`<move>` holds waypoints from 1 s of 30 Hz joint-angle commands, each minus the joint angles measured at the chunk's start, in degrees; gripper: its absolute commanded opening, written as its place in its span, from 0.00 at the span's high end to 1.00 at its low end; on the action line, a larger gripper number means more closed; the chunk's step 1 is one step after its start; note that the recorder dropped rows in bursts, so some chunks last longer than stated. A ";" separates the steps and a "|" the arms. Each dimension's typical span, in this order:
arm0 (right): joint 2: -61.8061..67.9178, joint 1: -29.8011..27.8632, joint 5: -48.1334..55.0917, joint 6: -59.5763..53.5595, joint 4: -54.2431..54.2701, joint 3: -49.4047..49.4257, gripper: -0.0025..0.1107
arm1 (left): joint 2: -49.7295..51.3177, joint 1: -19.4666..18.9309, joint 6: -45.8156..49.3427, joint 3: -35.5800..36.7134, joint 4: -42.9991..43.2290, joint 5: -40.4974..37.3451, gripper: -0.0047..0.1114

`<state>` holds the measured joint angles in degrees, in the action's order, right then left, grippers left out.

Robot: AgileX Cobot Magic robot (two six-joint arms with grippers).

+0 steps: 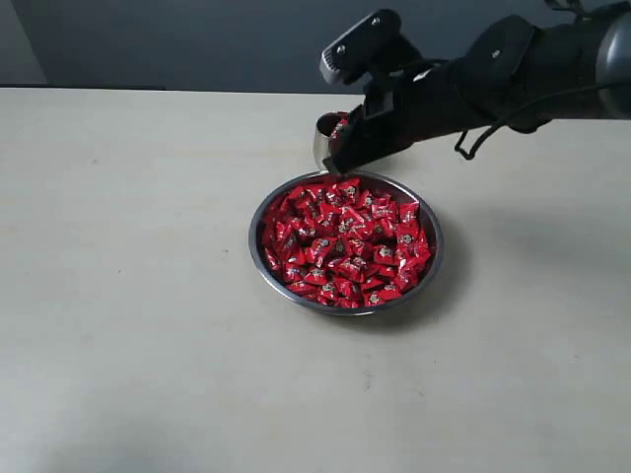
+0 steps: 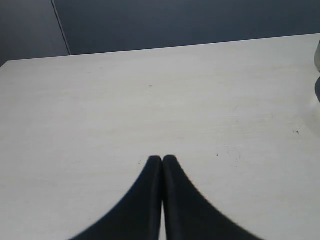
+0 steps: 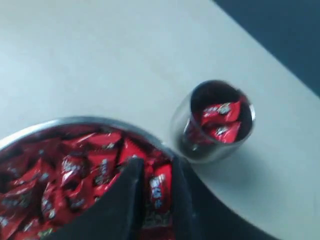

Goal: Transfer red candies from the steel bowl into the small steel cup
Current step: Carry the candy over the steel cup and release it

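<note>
The steel bowl (image 1: 254, 246) sits mid-table, heaped with red candies (image 1: 345, 241). Just behind its far rim stands the small steel cup (image 1: 323, 138), holding a few red candies (image 3: 220, 112). My right gripper (image 1: 340, 169) hangs over the bowl's far rim, right beside the cup. In the right wrist view the right gripper (image 3: 157, 167) is shut on one red candy (image 3: 159, 187) held between its dark fingers, above the bowl rim (image 3: 65, 121) and close to the cup (image 3: 182, 130). My left gripper (image 2: 162, 159) is shut on nothing over bare table and does not show in the exterior view.
The pale table (image 1: 118, 296) spreads around the bowl on all sides. A dark wall (image 1: 197, 39) runs behind the table's far edge. The right arm (image 1: 513, 69) reaches in from the upper right.
</note>
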<state>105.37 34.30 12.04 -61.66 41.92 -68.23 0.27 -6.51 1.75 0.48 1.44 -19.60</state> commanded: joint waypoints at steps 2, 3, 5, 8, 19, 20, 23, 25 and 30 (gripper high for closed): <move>4.95 -2.75 2.84 0.35 0.87 -10.30 0.98 | -0.27 0.31 -0.07 -0.48 0.11 0.30 0.96; 6.60 -3.38 3.93 0.96 1.03 -12.85 0.98 | -0.27 0.31 -0.07 -0.48 0.11 0.30 0.96; 10.12 -4.66 5.79 3.02 1.13 -17.86 0.98 | -0.27 0.31 -0.07 -0.48 0.11 0.30 0.96; 15.21 -6.35 9.86 5.10 1.18 -24.58 0.98 | -0.27 0.31 -0.07 -0.48 0.11 0.30 0.96; 28.00 -6.92 17.63 10.42 -2.20 -37.87 0.98 | -0.27 0.31 -0.07 -0.48 0.11 0.30 0.96; 28.31 -6.92 17.63 10.42 -2.65 -37.87 0.98 | -0.27 0.31 -0.07 -0.48 0.11 0.30 0.96; 29.03 -6.92 17.12 11.39 -4.66 -37.87 0.97 | -0.27 0.31 -0.07 -0.48 0.11 0.30 0.96; 29.12 -6.92 16.71 12.25 -5.47 -37.87 0.97 | -0.27 0.31 -0.07 -0.48 0.11 0.30 0.96; 28.29 -6.92 16.93 12.25 -5.59 -37.87 0.97 | -0.27 0.31 -0.07 -0.48 0.11 0.30 0.96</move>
<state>134.65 27.73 29.15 -49.68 37.02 -105.72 0.27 -6.51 1.75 0.48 1.44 -19.60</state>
